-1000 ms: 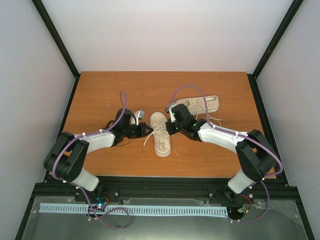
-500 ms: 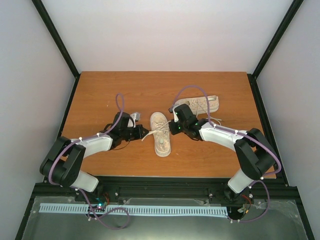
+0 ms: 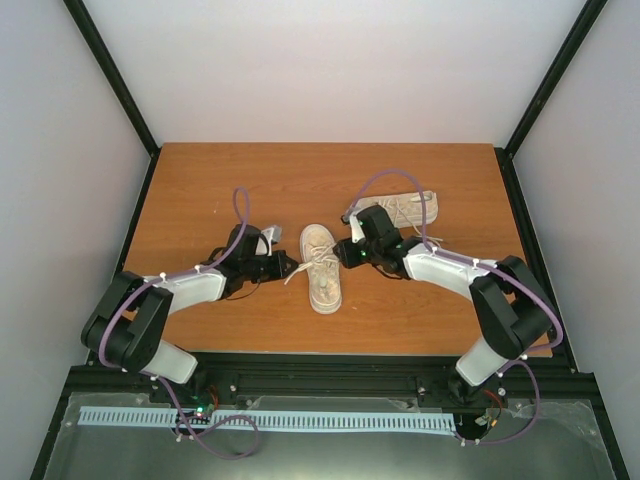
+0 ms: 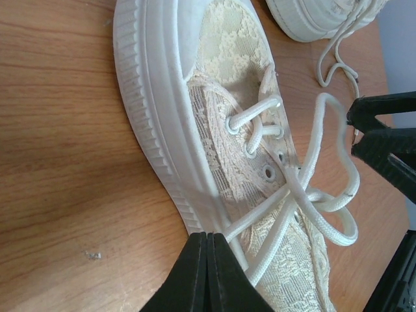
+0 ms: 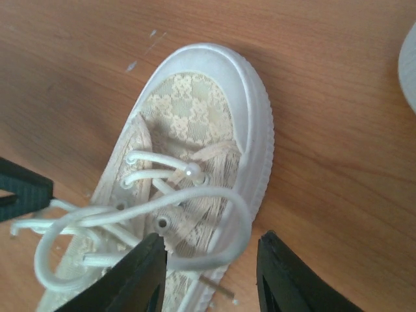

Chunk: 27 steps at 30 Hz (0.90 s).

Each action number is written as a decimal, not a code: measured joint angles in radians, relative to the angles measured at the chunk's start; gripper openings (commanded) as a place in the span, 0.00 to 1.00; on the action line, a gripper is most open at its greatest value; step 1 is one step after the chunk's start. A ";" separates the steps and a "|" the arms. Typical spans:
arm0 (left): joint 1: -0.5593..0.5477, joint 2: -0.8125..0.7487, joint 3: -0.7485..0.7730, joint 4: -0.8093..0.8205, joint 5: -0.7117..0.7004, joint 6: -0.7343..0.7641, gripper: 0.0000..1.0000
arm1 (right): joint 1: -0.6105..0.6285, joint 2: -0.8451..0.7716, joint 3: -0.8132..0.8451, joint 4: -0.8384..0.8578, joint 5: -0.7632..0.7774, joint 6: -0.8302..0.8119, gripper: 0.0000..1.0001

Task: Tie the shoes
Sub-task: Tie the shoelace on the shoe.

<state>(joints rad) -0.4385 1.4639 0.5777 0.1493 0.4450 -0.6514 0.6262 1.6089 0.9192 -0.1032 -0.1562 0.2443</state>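
A cream shoe lies mid-table, toe toward the back, with its white laces loosely crossed. My left gripper is on the shoe's left side, shut on a lace strand that runs out from its fingertips. My right gripper is on the shoe's right side and stands open. In the right wrist view a lace loop lies loose between its fingers, over the shoe's edge. The second shoe lies on its side at the back right, its laces trailing.
The wooden table is bordered by a black frame and white walls. The second shoe's sole and trailing lace sit just beyond the near shoe's toe. Both grippers face each other closely across the shoe.
My right gripper has opened and let go of the lace loop. The left gripper stays shut on its strand, having shifted slightly left a second ago.
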 measured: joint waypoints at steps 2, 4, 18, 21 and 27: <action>0.000 0.005 0.001 0.000 0.011 0.002 0.01 | -0.012 -0.016 -0.022 0.010 -0.028 0.012 0.58; 0.000 0.005 0.002 0.000 0.018 0.006 0.01 | -0.030 -0.060 -0.065 0.014 -0.058 0.023 0.66; 0.000 0.005 0.020 -0.002 0.050 0.050 0.01 | -0.149 -0.199 -0.319 0.210 -0.340 0.087 0.57; 0.000 0.005 0.020 -0.001 0.051 0.051 0.01 | -0.151 -0.133 -0.318 0.253 -0.380 0.100 0.58; 0.000 0.010 0.025 -0.001 0.056 0.053 0.01 | -0.156 -0.035 -0.297 0.291 -0.411 0.119 0.62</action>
<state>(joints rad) -0.4381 1.4738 0.6025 0.1482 0.5007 -0.5983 0.4698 1.5734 0.6224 0.1875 -0.5671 0.3637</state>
